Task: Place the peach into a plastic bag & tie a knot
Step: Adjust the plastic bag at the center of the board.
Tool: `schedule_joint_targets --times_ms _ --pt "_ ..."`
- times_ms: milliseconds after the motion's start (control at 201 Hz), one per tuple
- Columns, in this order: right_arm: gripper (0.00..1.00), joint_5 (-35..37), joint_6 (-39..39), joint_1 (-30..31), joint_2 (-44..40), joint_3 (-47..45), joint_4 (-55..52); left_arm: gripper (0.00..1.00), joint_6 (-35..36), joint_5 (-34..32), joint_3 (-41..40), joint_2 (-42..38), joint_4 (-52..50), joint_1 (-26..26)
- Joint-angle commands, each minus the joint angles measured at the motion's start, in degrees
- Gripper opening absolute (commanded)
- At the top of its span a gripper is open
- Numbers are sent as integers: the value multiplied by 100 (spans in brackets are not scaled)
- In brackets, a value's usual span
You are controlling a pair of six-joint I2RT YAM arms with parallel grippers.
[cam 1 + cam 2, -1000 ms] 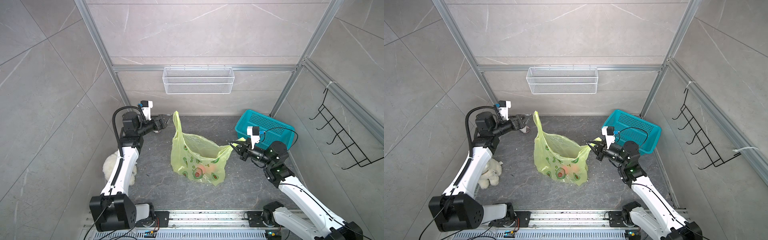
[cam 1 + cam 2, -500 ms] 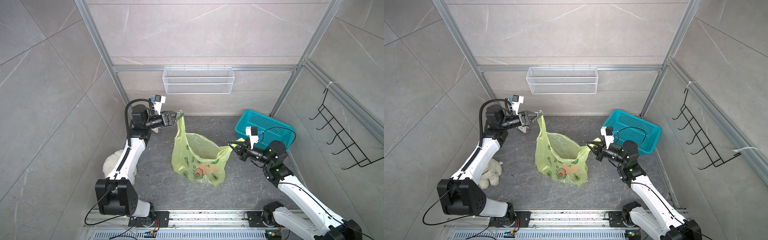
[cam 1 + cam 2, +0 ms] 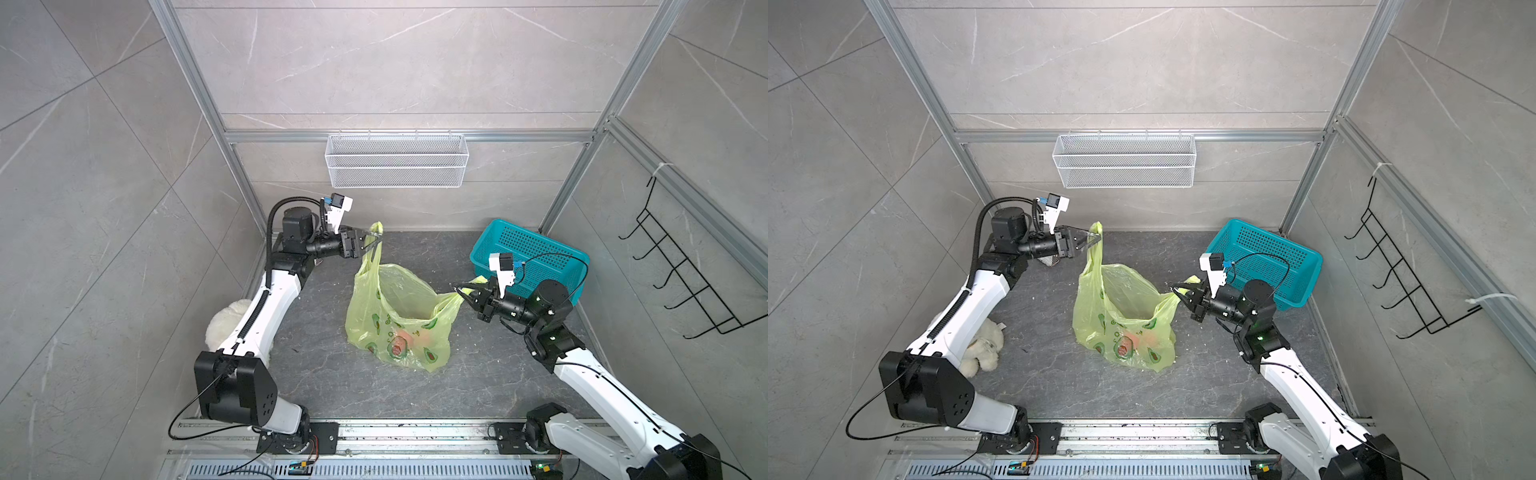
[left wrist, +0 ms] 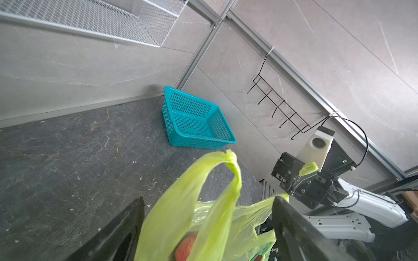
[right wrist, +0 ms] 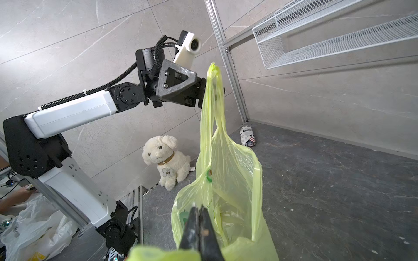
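peach (image 4: 185, 247) half hidden inside plastic bag (image 3: 395, 307); left fingers (image 4: 294, 237) spread apart, right fingers (image 5: 194, 232) clenched on it.

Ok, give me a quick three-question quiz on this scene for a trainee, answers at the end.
1. True or false: the peach is already inside the plastic bag.
2. Which gripper is shut on a bag handle? A) left gripper B) right gripper C) both
3. What sits in the back corner behind the right arm?
Key: 1 true. 2 B; the left gripper's jaws stand open around the raised handle. 3 the teal basket.
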Motion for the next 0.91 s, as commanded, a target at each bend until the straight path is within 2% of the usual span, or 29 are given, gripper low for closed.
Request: schedule_joint_targets --times_ms 0,114,189,269,284,299,314,319,338,582,801,901 --pt "0 -121 87 -1 -2 56 185 88 573 -310 42 77 -355 -174" --pt "0 -123 87 -1 -2 56 178 83 881 -573 160 154 -683 -428" --pt "0 -108 74 -5 -13 56 169 69 1048 -700 207 183 -870 -539" --pt "0 -83 77 -3 -26 57 128 47 1053 -706 173 170 -882 -557" --pt "0 -73 73 -3 -28 56 121 40 1046 -695 168 161 -885 -556" --pt "0 -62 81 -3 -33 56 119 33 1039 -694 151 146 -884 -562" --pt "0 -53 85 -7 -37 56 121 13 1033 -701 136 124 -885 -558" --pt "0 -45 86 -8 -37 56 115 13 1029 -715 128 120 -885 -561" --pt "0 -26 84 -4 -42 56 98 0 1021 -772 101 92 -889 -562" --pt "0 402 215 -8 48 339 -555 0 803 -830 -373 -521 -769 -709" --pt "0 872 353 -5 839 1824 -3193 0 1546 -1392 -458 -815 -1751 -1684" --pt "5 812 760 -1 1175 2096 -3460 0 1697 -1495 -634 -840 -1865 -2071"
